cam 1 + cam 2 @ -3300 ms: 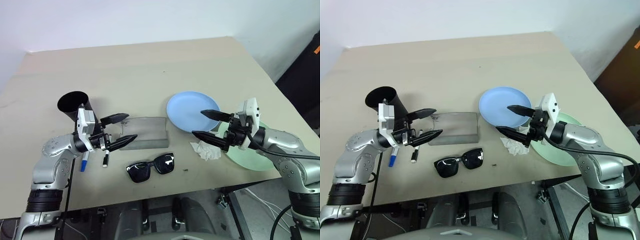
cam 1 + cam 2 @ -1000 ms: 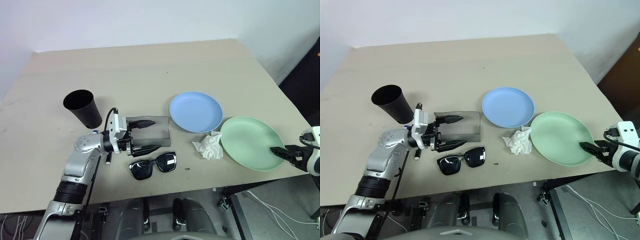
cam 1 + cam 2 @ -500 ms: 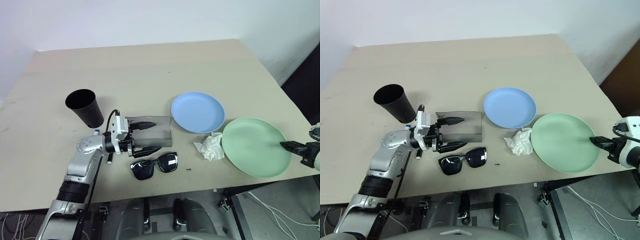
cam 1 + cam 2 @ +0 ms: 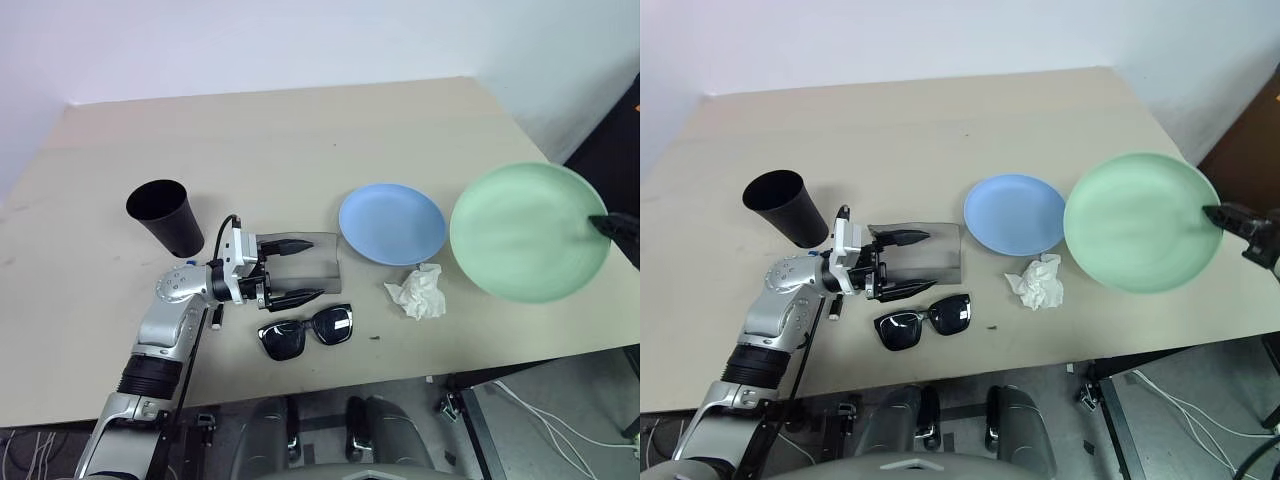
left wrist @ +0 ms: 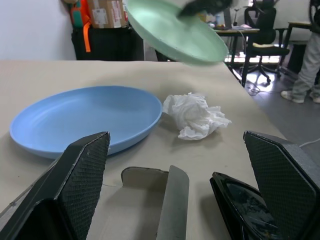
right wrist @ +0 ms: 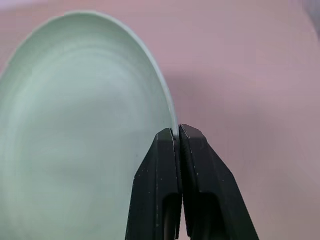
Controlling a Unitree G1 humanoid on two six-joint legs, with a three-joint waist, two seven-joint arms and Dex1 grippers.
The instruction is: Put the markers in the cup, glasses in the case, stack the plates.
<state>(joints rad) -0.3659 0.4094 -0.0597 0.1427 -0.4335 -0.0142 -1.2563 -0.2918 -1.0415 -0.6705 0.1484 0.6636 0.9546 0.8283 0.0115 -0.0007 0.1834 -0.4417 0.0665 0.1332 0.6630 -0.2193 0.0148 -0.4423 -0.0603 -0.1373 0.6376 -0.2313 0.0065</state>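
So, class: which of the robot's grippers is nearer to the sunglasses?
Left. The left gripper hovers open over the case, just behind the sunglasses. The right gripper is far off at the table's right edge, pinching the green plate in the air.

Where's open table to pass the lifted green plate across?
Bare: the far half of the table beyond the cup, case and blue plate. Crowded: the near strip with sunglasses, tissue and left gripper.
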